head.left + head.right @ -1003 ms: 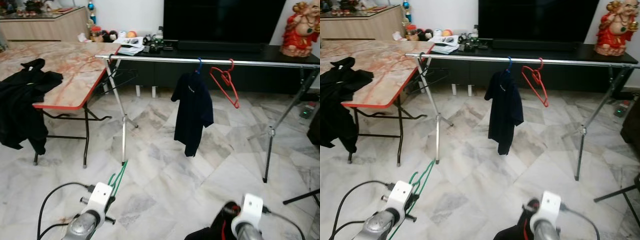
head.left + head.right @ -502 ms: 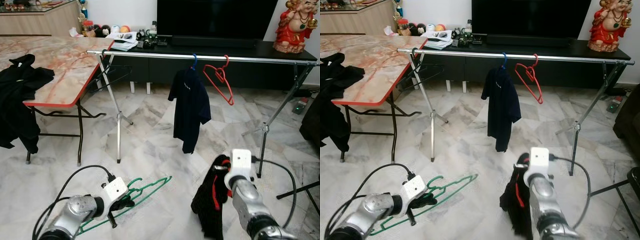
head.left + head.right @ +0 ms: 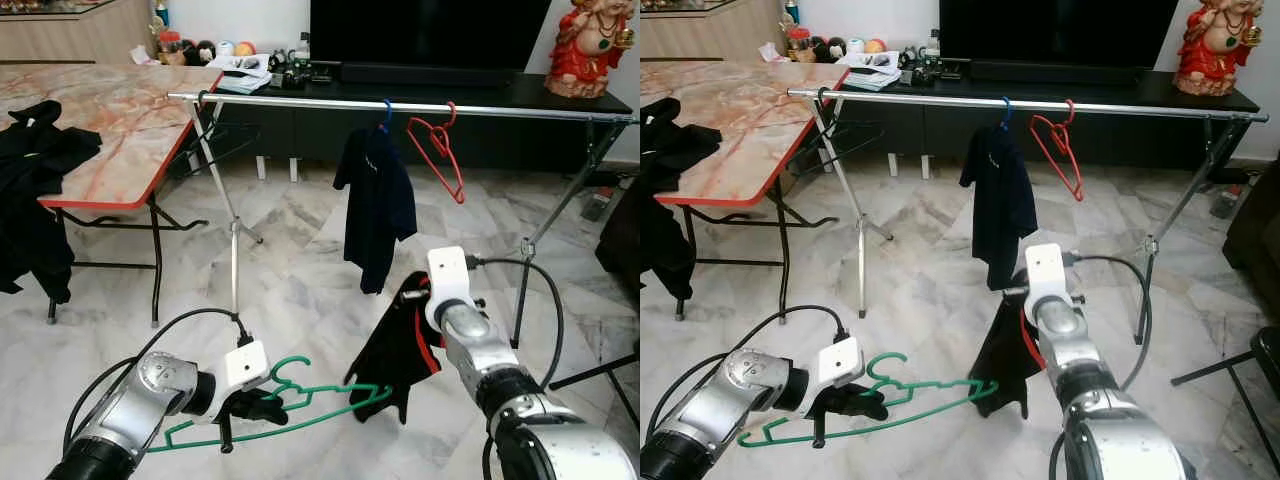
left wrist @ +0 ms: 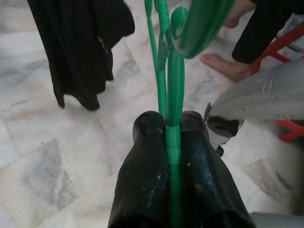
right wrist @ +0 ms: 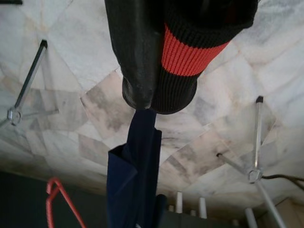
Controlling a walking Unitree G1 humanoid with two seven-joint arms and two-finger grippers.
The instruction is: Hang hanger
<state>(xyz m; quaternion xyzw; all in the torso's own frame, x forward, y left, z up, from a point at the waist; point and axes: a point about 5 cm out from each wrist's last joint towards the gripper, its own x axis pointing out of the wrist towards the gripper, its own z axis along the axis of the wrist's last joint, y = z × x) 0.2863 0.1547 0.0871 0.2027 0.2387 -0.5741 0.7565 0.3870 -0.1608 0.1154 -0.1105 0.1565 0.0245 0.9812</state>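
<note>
My left gripper (image 3: pixel 262 405) is shut on a green hanger (image 3: pixel 310 408) near its hook, holding it about level low over the floor; the wrist view has the green wire (image 4: pixel 175 85) pinched between both fingers. To its right, my right gripper (image 3: pixel 415 292) is shut on a black garment (image 3: pixel 395 350) with a red stripe, which hangs down beside the hanger's far end. In the right wrist view the ribbed red-striped edge (image 5: pixel 183 52) sits against one finger (image 5: pixel 137 57). A silver rail (image 3: pixel 300 100) beyond carries a dark blue shirt (image 3: pixel 378 195), a red hanger (image 3: pixel 437 150) and a black hanger (image 3: pixel 225 140).
A marble-look table (image 3: pixel 100 110) with a red edge stands left, black clothes (image 3: pixel 30 190) draped over it. The rail's tripod legs (image 3: pixel 234 260) stand ahead. A dark TV cabinet (image 3: pixel 500 90) and red statue (image 3: pixel 585 45) are behind. A person's bare foot (image 4: pixel 223 66) rests on the floor.
Both arms have risen into view. The left gripper swung the green hanger rightward and level. The right gripper lifted the black garment up toward the hanger's end.
</note>
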